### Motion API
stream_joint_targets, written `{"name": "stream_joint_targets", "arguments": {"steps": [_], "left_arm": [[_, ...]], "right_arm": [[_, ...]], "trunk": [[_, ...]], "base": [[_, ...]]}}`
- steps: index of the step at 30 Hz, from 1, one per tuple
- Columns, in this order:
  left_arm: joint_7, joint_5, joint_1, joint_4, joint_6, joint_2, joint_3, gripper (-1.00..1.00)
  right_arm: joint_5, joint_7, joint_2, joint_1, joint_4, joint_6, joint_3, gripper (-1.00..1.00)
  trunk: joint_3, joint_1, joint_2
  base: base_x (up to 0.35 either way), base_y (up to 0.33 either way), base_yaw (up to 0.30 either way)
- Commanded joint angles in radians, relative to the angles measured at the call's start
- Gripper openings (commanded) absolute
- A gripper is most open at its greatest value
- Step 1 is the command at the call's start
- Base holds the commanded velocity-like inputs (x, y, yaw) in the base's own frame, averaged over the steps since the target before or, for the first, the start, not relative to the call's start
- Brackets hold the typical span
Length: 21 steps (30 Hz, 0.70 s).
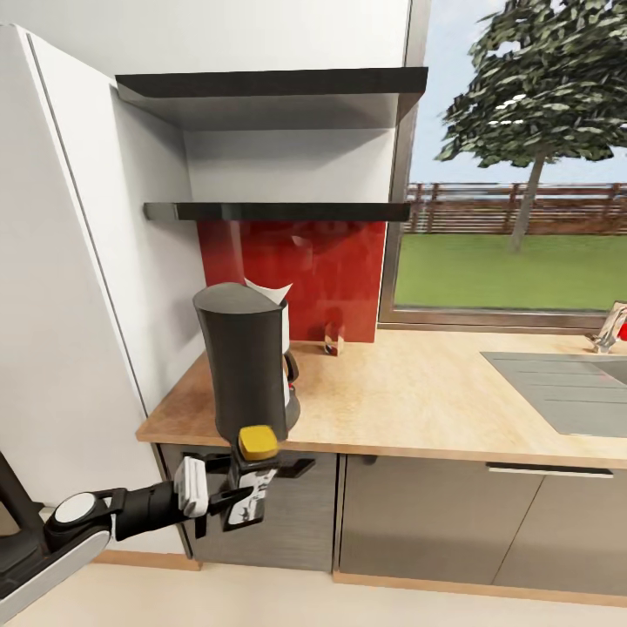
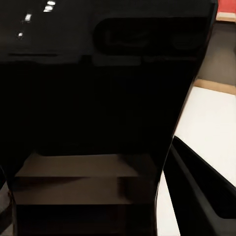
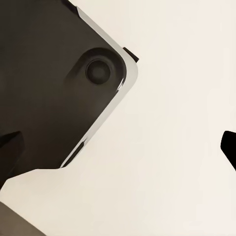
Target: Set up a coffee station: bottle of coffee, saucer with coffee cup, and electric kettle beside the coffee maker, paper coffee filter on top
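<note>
Head view: left gripper [image 1: 248, 492] clamped on the coffee jar [image 1: 252, 475], below the counter [image 1: 418, 392] edge, close to the coffee maker [image 1: 244, 366]; could knock either when raised. Right gripper: cannot tell.

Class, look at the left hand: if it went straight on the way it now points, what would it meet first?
Probably the front of the lower cabinets, under the counter: the dark body which looms close in the left wrist view is the held coffee jar; exact depth is unclear.
</note>
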Motion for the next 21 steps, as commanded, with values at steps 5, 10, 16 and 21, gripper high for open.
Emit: {"name": "stream_joint_targets", "arguments": {"steps": [5,10,16,21], "left_arm": [[-0.001,0.006,-0.002,0.000,-0.004,0.022,-0.004,-1.00],[-0.001,0.006,-0.002,0.000,-0.004,0.026,-0.005,-1.00],[-0.001,0.006,-0.002,0.001,-0.004,0.026,-0.005,-1.00],[0.001,0.006,-0.002,0.002,-0.004,0.026,-0.005,-1.00]], "right_arm": [[-0.009,0.006,0.000,-0.001,0.003,-0.006,0.004,1.00],[-0.010,0.004,0.001,-0.001,0.003,-0.006,0.005,1.00],[-0.010,0.003,0.001,-0.001,0.003,-0.006,0.005,1.00],[-0.010,0.003,0.001,-0.001,0.003,-0.006,0.005,1.00]], "trunk": [[-0.002,0.000,-0.001],[-0.002,0.000,-0.001],[-0.002,0.000,-0.001],[-0.002,0.000,-0.001]], "base": [[0.000,0.000,0.000],[0.000,0.000,0.121],[0.000,0.000,0.250],[0.000,0.000,0.106]]}}
